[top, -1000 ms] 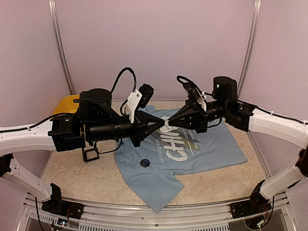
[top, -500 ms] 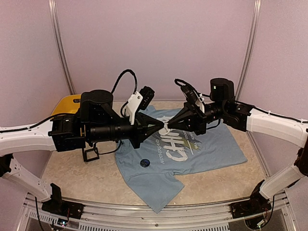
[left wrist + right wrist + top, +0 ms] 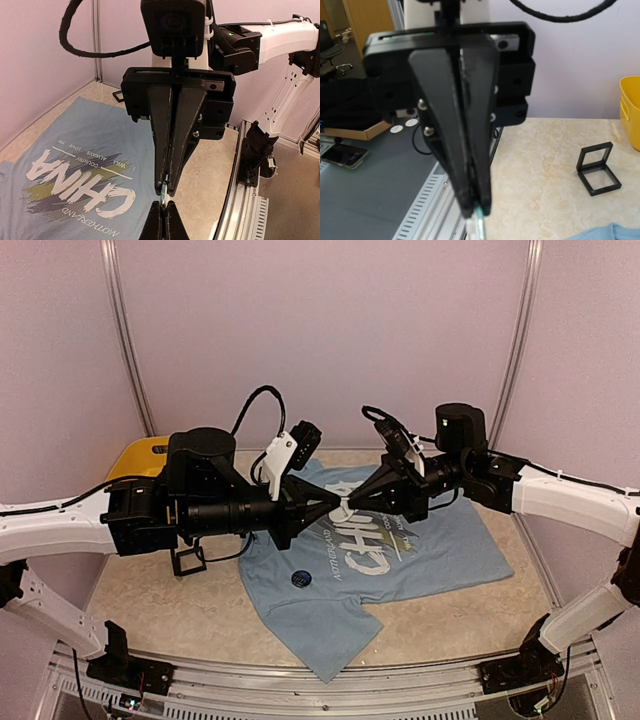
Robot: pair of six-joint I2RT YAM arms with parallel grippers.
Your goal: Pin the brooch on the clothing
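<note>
The light blue "CHINA" T-shirt [image 3: 440, 550] lies flat on the table and also shows in the left wrist view [image 3: 75, 145]. My left gripper [image 3: 338, 506] and right gripper [image 3: 351, 504] meet tip to tip in the air above the shirt's chest print. Both are shut on a small, thin white-and-green brooch [image 3: 345, 507] held edge-on between them. In the left wrist view the brooch [image 3: 164, 193] sits between my left gripper [image 3: 163, 206] and my right gripper [image 3: 168, 189]. In the right wrist view the brooch [image 3: 479, 225] pokes out below the left fingers [image 3: 470, 200].
A small dark blue round disc [image 3: 301, 579] lies on the shirt's lower left part. A black open frame box [image 3: 188, 560] stands left of the shirt, also in the right wrist view [image 3: 598, 168]. A yellow container [image 3: 135, 455] sits at the back left.
The right arm has shifted slightly left and its wrist has turned a little. Both grippers stay closed tip to tip on the brooch. The left arm has barely moved.
</note>
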